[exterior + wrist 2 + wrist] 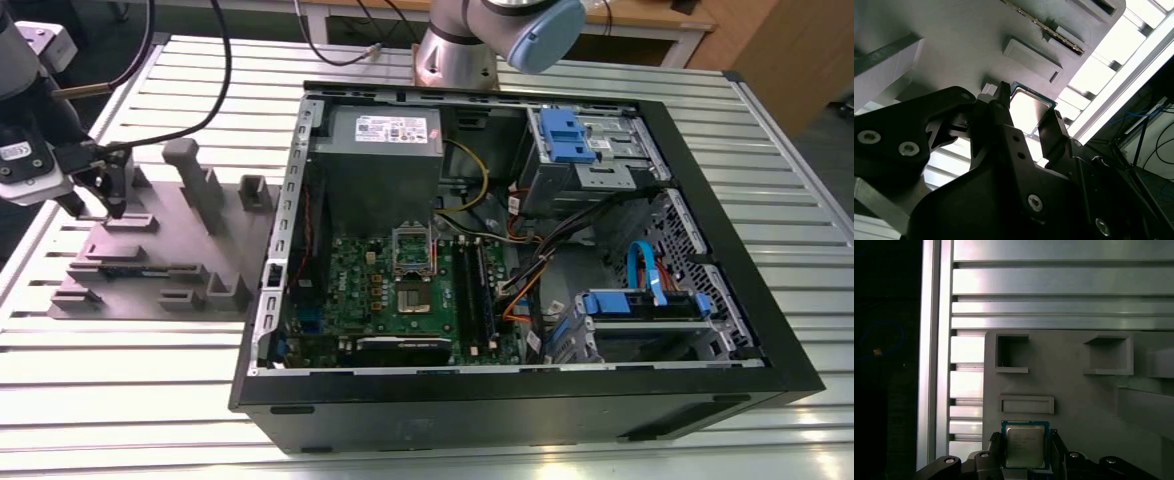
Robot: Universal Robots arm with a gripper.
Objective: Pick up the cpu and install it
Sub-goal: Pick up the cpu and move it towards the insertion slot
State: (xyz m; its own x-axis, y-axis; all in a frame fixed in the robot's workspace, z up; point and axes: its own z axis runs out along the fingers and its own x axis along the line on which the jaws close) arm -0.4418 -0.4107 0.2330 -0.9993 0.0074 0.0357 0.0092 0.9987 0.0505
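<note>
At the exterior view's left, the arm's gripper (103, 208) hangs over the far-left part of a grey moulded fixture plate (160, 265), which lies on a ribbed aluminium table (134, 380). Black cables (214, 70) loop down to the wrist from above. In both wrist views the gripper's two dark fingers (996, 444) press against opposite edges of the cpu (1025, 446), pinching the chip between them with its silvery top facing the first wrist camera. The second wrist view shows the same chip (1029, 111) caught between the fingertips, its green rim visible, just beside a rectangular raised pocket (1031, 60) of the fixture. Whether the chip is clear of the plate or touching it cannot be told.

Just to the right of the fixture stands an open black computer case (534, 400), lying on its side. Inside, a green motherboard (354, 275) fills the lower left, and its silver socket frame (414, 268) stands open, well apart from the gripper. A grey power supply (380, 135) sits above the board. Behind the case rises the arm's silver base (461, 50). Further right are a blue-fronted drive cage (581, 140) and, below it, a second blue bracket (641, 305) with blue and orange cables running between them.
</note>
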